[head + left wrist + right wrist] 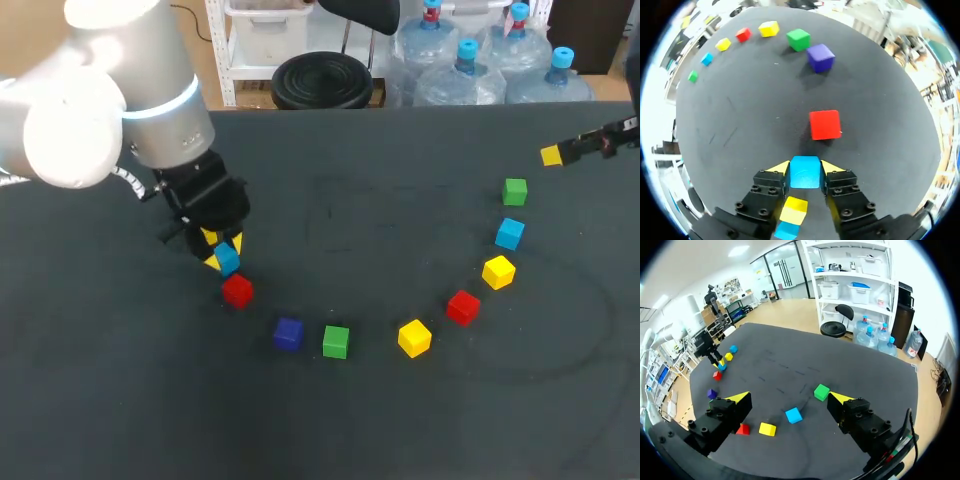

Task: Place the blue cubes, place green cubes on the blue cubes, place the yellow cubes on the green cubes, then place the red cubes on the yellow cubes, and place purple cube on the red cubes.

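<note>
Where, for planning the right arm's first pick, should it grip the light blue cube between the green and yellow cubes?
I'd come straight down and pinch two opposite side faces of the small light blue cube. It lies flat on the black table, clear of its neighbours and slightly turned, so align the right end effector first.

Dark table (400,430) w/ coloured cubes (336,341) in arc.

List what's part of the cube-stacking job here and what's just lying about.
Job: blue cube in left gripper; more blue cubes; green cubes; yellow cubes; red cubes; purple cube.
Not job: the black table itself; water bottles; round black stool; white shelf and bins.
</note>
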Tool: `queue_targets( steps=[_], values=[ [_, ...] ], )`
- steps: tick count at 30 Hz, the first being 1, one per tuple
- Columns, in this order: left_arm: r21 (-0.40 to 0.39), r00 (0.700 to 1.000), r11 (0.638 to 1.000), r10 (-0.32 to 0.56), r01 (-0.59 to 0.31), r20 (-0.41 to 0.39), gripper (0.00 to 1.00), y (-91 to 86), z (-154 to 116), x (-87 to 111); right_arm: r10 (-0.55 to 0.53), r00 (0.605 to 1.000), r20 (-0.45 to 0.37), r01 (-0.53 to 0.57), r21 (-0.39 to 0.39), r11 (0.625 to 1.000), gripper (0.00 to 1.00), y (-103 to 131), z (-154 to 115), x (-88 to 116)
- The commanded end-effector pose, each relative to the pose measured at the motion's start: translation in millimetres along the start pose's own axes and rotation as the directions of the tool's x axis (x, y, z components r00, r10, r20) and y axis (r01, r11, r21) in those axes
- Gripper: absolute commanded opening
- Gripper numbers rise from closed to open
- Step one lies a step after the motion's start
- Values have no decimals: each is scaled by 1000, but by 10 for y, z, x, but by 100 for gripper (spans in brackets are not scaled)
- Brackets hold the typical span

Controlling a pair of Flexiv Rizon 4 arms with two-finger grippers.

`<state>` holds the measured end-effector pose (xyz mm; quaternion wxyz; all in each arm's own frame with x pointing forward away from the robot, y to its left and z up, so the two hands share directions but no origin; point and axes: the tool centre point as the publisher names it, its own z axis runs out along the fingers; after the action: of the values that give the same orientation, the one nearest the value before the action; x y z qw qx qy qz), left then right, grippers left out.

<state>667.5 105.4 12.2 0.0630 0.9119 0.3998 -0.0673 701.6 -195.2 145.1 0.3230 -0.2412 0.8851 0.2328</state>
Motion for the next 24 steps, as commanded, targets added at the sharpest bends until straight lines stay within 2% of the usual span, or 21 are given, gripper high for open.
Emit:
queue_targets(
  steps=[1, 7, 9, 14, 17, 20, 24],
  values=[
    [-29, 993, 993, -115, 116, 35, 0, 152, -151, 26, -1, 1000, 2, 1, -4, 1000, 100, -10, 15, 0],
    [-91, 948, 945, -305, 313, 91, 0, 389, -374, -4, -1, 1000, 2, 1, -4, 1000, 100, -10, 15, 0],
    [-126, 925, 917, -369, 378, 86, 0, 470, -394, -16, -1, 1000, 2, 1, -4, 1000, 100, -10, 15, 0],
    [-146, 852, 840, -509, 523, 123, 0, 631, -415, -61, -1, 1000, 2, 1, -4, 1000, 100, -10, 15, 0],
    [-172, 829, 811, -544, 559, 132, 0, 692, -393, -102, -1, 1000, 2, 1, -4, 1000, 100, -10, 15, 0],
    [-168, 793, 775, -591, 609, 150, 0, 760, -367, -136, -1, 1000, 2, 1, -4, 1000, 100, -10, 15, 0],
    [-181, 762, 740, -636, 647, 124, 0, 842, -310, -189, -1, 1000, 2, 1, -4, 1000, 100, -10, 15, 0]
  ],
)
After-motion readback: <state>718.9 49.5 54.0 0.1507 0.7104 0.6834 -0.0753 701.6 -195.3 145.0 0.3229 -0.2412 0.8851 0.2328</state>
